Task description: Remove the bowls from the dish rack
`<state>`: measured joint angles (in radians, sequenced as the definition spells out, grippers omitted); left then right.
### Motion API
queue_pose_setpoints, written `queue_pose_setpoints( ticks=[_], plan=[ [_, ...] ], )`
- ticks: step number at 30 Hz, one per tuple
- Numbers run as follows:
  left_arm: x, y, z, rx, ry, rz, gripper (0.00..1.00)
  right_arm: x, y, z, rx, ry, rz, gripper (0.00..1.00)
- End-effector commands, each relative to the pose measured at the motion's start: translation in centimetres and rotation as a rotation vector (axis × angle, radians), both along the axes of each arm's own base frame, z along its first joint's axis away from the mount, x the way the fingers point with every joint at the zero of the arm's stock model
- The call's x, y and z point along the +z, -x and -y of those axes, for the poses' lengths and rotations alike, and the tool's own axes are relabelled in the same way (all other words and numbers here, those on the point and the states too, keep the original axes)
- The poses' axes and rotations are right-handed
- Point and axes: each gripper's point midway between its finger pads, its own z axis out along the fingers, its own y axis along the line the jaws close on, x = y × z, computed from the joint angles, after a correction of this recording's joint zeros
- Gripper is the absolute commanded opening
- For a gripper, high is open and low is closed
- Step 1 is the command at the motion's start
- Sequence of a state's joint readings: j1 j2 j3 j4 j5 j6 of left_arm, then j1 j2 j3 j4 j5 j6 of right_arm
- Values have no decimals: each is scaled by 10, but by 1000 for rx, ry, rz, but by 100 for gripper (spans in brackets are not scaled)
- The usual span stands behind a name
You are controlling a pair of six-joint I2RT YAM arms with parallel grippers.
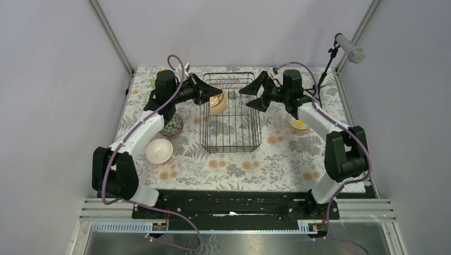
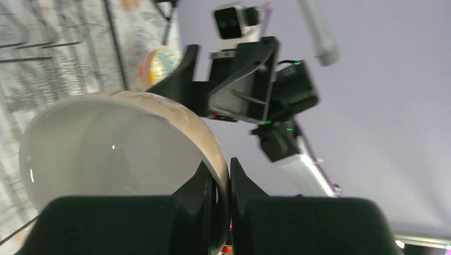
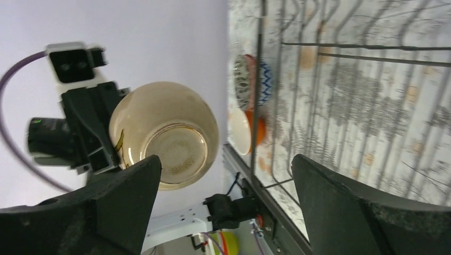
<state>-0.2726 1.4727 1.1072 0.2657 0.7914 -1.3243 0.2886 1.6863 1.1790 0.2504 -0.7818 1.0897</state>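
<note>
The floral-patterned worktop is filling the middle of the top view, and the black wire dish rack is sitting at its centre, with no bowl showing on its grid apart from the one being held at its upper left corner. There the left gripper is holding the cream bowl tipped on its side. In the left wrist view its fingers are pinching the rim between them, one inside and one outside. The right gripper is hovering at the rack's upper right corner, its fingers standing wide apart and gripping nothing. Left of the rack on the worktop, a stack of patterned bowls and an orange bowl are resting; a yellow-centred bowl is lying to the right. This looks like the first bowl being put in – the loading is probably near its start. The next move calls for lowering the cream bowl into the rack, then parting the fingers. No brand, label or writing is showing legibly – the frames are too blurred to tell.
</note>
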Motion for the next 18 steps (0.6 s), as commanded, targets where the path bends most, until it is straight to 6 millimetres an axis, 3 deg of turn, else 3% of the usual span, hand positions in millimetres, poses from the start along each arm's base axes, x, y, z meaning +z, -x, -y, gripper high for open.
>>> queue_pose_setpoints(
  ticks=[1,6,12,18],
  plan=[
    [9,16,-17,45,-270,149,0,0,6,24,-39,228,66,100],
    [-3,29,4,-9,-483,201,0,-9,7,45,-81,398,63,100],
    [-12,37,42,-81,-662,315,0,21,20,56,-98,429,156,98],
    [-21,64,98,-263,-857,565,0,43,29,81,-177,542,194,98]
  ],
)
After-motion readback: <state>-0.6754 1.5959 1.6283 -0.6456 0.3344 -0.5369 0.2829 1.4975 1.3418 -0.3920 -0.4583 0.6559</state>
